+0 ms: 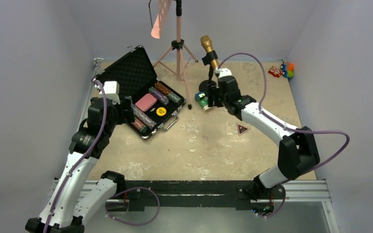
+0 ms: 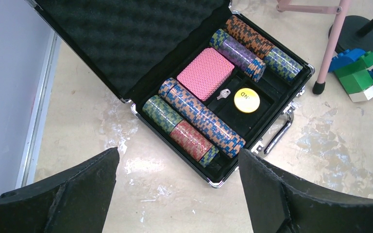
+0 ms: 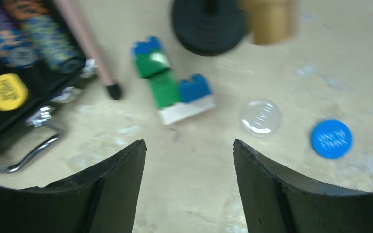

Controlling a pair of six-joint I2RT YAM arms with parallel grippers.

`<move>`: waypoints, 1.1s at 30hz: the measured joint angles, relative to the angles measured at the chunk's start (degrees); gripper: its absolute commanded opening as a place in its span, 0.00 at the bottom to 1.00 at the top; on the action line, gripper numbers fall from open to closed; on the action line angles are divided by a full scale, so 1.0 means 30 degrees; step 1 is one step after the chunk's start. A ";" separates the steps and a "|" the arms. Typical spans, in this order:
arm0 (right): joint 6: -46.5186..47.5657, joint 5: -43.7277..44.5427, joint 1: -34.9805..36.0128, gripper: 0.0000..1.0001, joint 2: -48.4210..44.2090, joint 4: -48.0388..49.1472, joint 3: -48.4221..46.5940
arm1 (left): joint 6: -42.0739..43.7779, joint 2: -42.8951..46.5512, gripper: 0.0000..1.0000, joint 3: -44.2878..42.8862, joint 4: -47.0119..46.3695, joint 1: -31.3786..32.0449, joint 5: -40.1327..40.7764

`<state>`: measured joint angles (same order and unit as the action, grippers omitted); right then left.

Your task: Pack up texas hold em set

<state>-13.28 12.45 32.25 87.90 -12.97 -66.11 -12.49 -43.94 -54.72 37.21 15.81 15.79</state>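
Note:
The black silver-edged briefcase [image 1: 126, 73] lies open at the back left, its foam lid up. It holds chip stacks [image 2: 199, 116], the pink card deck [image 2: 208, 73] and the yellow button [image 2: 246, 100]. My left gripper [image 2: 178, 151] is open and empty, above the table at the case's near corner. My right gripper [image 3: 188, 142] is open and empty over bare table. A blue button [image 3: 331, 139] and a clear round button [image 3: 260, 116] lie just ahead of it, to the right. The triangular button [image 1: 243, 129] lies on the table mid-right.
Green and blue toy blocks [image 3: 167, 82] lie by the microphone stand's black base [image 3: 209, 24], with the gold microphone [image 1: 208, 48] above. A pink tripod [image 1: 178, 43] stands behind the case. Small toys [image 1: 281, 70] sit at the back right. A small key [image 2: 223, 93] lies in the case.

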 measured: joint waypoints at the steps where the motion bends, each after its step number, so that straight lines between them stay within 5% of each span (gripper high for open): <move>1: -0.0197 0.0000 -0.1042 0.70 -0.0233 -0.0073 0.0554 | 0.0000 -0.0022 0.96 0.0000 -0.0015 0.0000 -0.0029; 10: -0.0794 -0.0036 -0.5442 0.68 0.0809 -0.1027 0.0838 | 0.0000 -0.0022 0.96 0.0000 -0.0036 0.0000 -0.0219; 19: -0.1158 0.0022 -0.5501 0.68 0.5333 -0.2186 -0.1545 | 0.0000 -0.0029 0.96 0.0000 -0.0051 0.0000 -0.0299; 33: -0.1931 -0.0080 -0.5501 0.68 0.6994 -0.2499 -0.2149 | 0.0000 -0.0109 0.96 0.0000 -0.0066 0.0000 -0.0510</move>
<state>-19.07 12.21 15.75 108.88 -20.47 -72.55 -12.49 -44.27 -54.72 37.01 15.81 14.26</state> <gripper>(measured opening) 0.681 0.960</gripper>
